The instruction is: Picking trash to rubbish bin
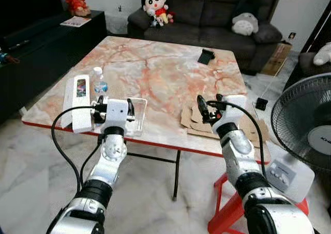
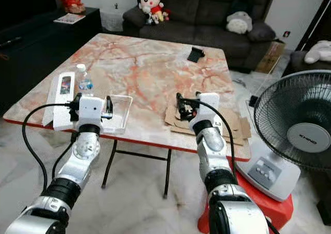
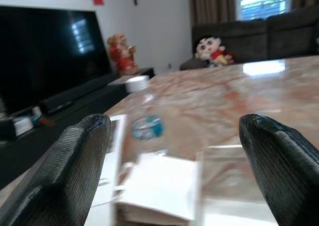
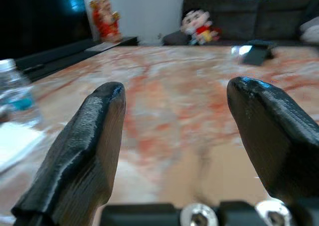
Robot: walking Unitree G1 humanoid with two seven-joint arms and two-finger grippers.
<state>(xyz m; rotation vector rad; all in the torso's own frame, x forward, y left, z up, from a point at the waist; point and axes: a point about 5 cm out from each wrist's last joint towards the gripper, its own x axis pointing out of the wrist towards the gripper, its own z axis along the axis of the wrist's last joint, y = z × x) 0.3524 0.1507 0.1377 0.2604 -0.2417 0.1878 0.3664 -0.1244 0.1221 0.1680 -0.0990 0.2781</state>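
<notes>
Marble-topped table (image 1: 155, 68) stands before a dark sofa (image 1: 207, 12). Left gripper (image 1: 113, 106), fingers apart, hovers over a clear tray (image 1: 137, 115) beside a water bottle (image 1: 99, 81). Right gripper (image 1: 209, 106), fingers apart, hovers over flattened cardboard (image 1: 194, 123).

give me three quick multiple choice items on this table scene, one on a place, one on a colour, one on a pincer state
1. Where is the water bottle?
A. on the sofa
B. near the table's front left corner
C. on the floor by the fan

2. What colour is the stool under the table's right side?
A. red
B. blue
C. green

3. How is the right pincer over the flattened cardboard?
A. shut on a bottle
B. open, holding nothing
C. shut on cardboard

Answers: 1 B, it stands beside the white box; 2 A, its frame is red; 3 B, the right wrist view shows its fingers apart.
</notes>
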